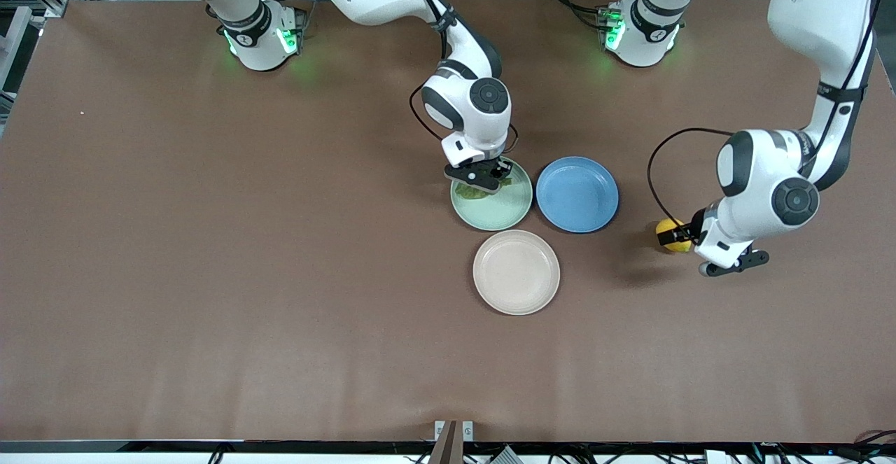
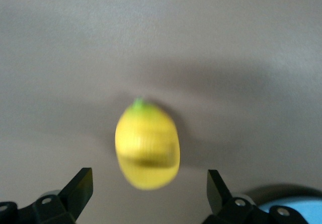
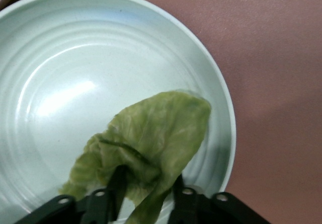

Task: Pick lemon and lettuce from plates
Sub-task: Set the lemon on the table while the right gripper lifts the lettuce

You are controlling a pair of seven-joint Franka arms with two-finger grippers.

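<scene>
Green lettuce [image 3: 151,143] sits between the right gripper's closing fingers over the mint plate [image 1: 500,212], ready to lift. Off the plates, toward the left arm's end, the lemon [image 2: 147,146] lies on the table below the left gripper's [image 1: 728,262] wide-spread fingers.

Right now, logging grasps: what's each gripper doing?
Left gripper: open, lemon on the table below its fingers.
Right gripper: closing on the lettuce, over the mint plate.
</scene>
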